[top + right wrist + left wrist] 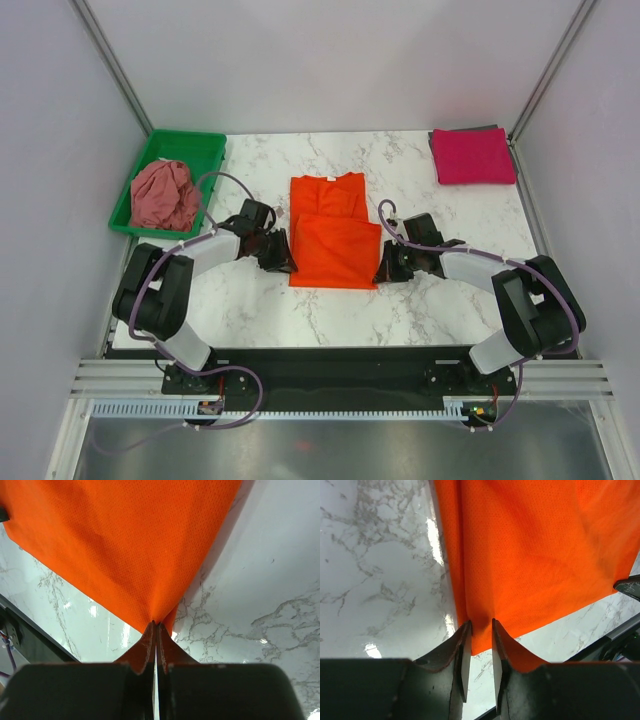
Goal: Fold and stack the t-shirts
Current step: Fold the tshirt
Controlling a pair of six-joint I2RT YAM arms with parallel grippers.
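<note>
First, upper left: green plastic tray [190, 140] holds crumpled rose shirt [165, 195]. Left gripper [481, 625] jaws apart, astride lower left corner of orange shirt [330, 235], not clamped. Shirt fine mesh knit, flat rectangle, centre, on glossy marble table [260, 300]. Right gripper [156, 625] pinches lower right corner. Magenta shirt [473, 155], folded square, upper right.

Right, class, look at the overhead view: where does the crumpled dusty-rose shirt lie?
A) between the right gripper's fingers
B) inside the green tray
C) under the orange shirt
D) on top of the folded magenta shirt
B: in the overhead view the dusty-rose shirt sits bunched up inside the green tray, on the left.
</note>
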